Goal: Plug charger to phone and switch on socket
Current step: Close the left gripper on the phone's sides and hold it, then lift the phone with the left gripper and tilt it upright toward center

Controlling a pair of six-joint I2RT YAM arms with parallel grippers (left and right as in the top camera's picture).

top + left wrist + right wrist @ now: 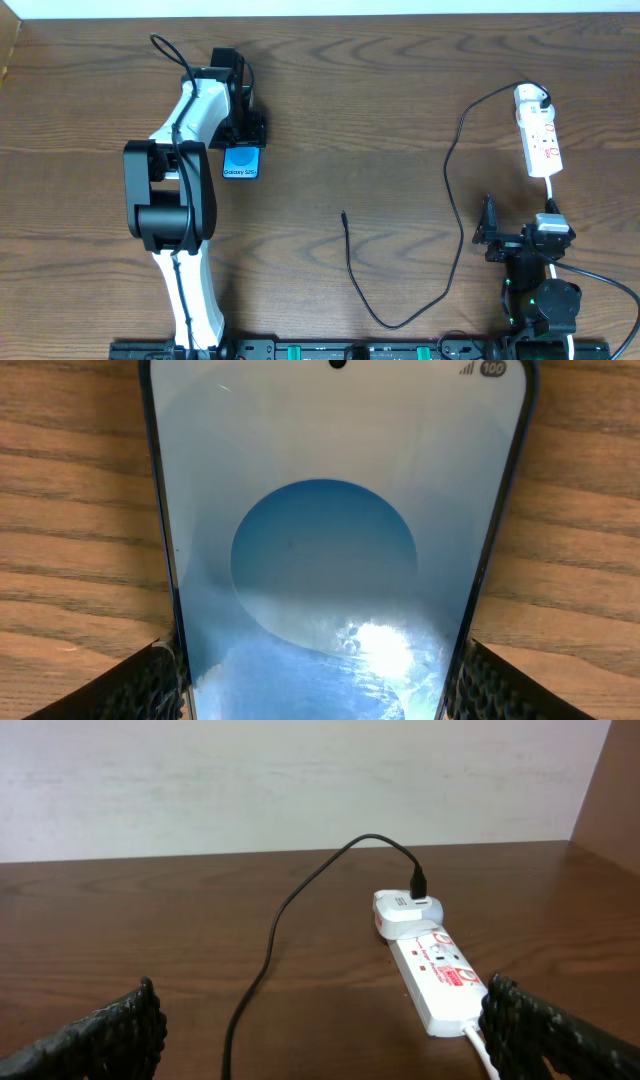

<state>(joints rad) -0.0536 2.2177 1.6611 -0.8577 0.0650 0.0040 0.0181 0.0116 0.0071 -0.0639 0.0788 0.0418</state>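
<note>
left end effector (242, 147) outstretched, clamped on the phone (241, 165); right end effector (320, 1035) tucked near its base, apart

I saw the phone (330, 560) with a dark blue-black rim. Its screen was pale grey-blue with a deeper blue disc at the middle and white glare below. From overhead it read bright cyan with black lettering. The pads (140, 685) of the left gripper (320, 700) were black with a fine knurled texture, and so were those of the right gripper (320, 1040). The socket (440, 982) was white with red marks, the adapter (405, 912) white, the charger cable (290, 910) black. The table (380, 110) was dark brown with streaked wood grain.
</note>
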